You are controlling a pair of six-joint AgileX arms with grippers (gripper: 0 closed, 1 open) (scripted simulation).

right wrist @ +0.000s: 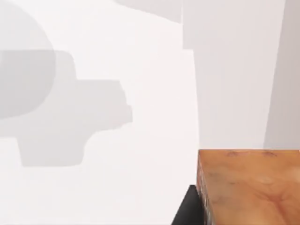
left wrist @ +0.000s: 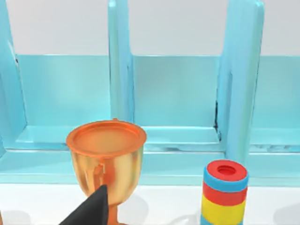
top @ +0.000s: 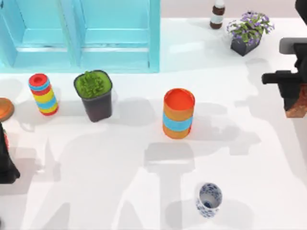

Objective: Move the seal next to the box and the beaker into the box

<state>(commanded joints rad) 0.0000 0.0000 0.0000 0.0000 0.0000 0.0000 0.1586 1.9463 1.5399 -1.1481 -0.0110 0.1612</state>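
The seal (top: 296, 106) sits at the right edge of the top view, about mid-height, with the right gripper (top: 291, 91) directly over it. It is probably clamped, since the brown block pokes out just below the black fingers and lies close under the right wrist camera (right wrist: 248, 187), but the grip itself is hidden, so I cannot tell how wide the jaws stand.

Going left to right: the left gripper (top: 5, 163) is parked at the left edge, lower half; only a dark fingertip (left wrist: 91, 208) shows in its wrist view, so its opening cannot be told either. Above it sits a bronze cup (top: 5, 108). The box (top: 79, 33) fills the upper left, its open bays facing the table, which makes it easy to reach from the front. In front of it stand a striped stack (top: 43, 94) and a plant pot (top: 94, 95), then an orange cylinder (top: 178, 113) at centre.

The beaker (top: 209, 199) stands upright in the lower right of centre, well apart from both grippers and far from the box, untouched.
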